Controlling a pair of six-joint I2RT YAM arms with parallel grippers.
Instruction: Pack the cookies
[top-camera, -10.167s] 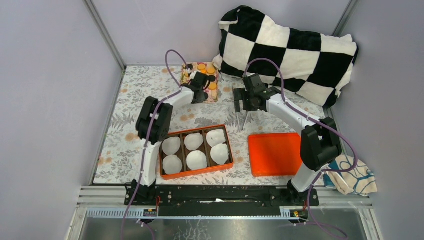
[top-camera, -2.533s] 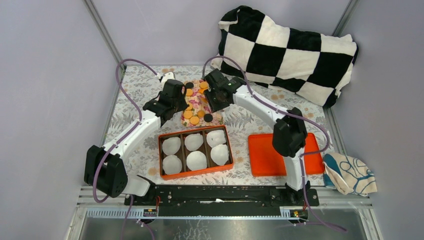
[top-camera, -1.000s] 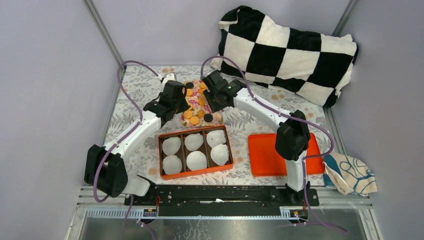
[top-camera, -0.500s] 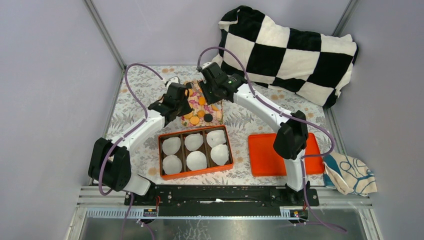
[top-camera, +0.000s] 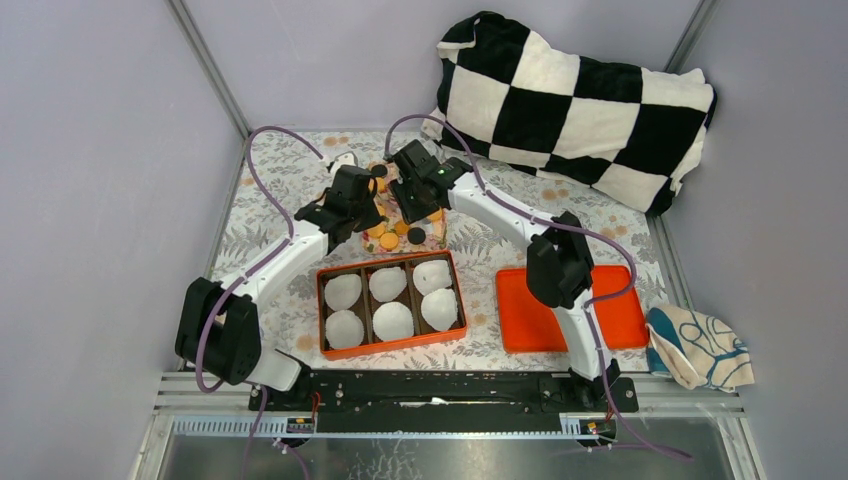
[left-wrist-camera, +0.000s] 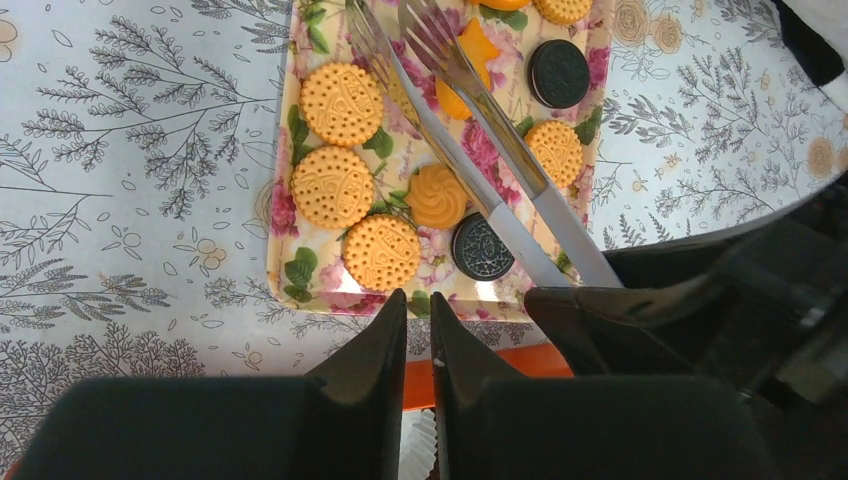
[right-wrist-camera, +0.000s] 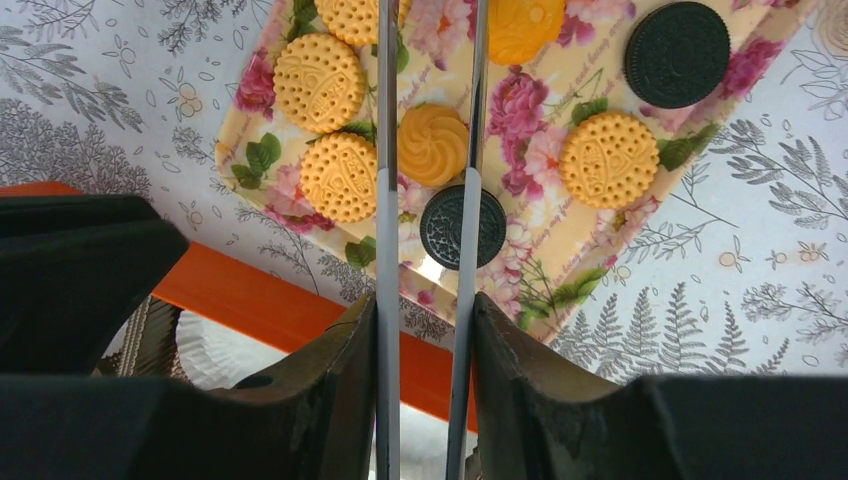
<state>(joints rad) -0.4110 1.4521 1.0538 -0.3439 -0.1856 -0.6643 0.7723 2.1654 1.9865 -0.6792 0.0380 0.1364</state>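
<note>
The cookies, orange-yellow (left-wrist-camera: 341, 103) and black (left-wrist-camera: 483, 246) discs, lie on a floral tray (top-camera: 436, 240) behind the orange box. My right gripper (right-wrist-camera: 425, 305) (top-camera: 412, 205) is shut on metal tongs (right-wrist-camera: 387, 150). Their two arms reach out over the tray, either side of a swirled orange cookie (right-wrist-camera: 432, 145) and across a black cookie (right-wrist-camera: 462, 227). The tongs (left-wrist-camera: 470, 170) carry nothing. My left gripper (left-wrist-camera: 418, 297) (top-camera: 362, 222) hovers at the tray's near left edge. Its jaws stand a narrow slit apart with nothing between them.
An orange box (top-camera: 392, 262) with white paper cups (top-camera: 393, 320) in its compartments sits in front of the tray. An orange lid (top-camera: 600, 320) lies to its right. A checkered pillow (top-camera: 570, 100) fills the back right. A patterned cloth (top-camera: 700, 350) lies at the right edge.
My right gripper has moved left across the tray with the tongs. The left arm has risen. The tray and cookies have moved nearer the orange box.
</note>
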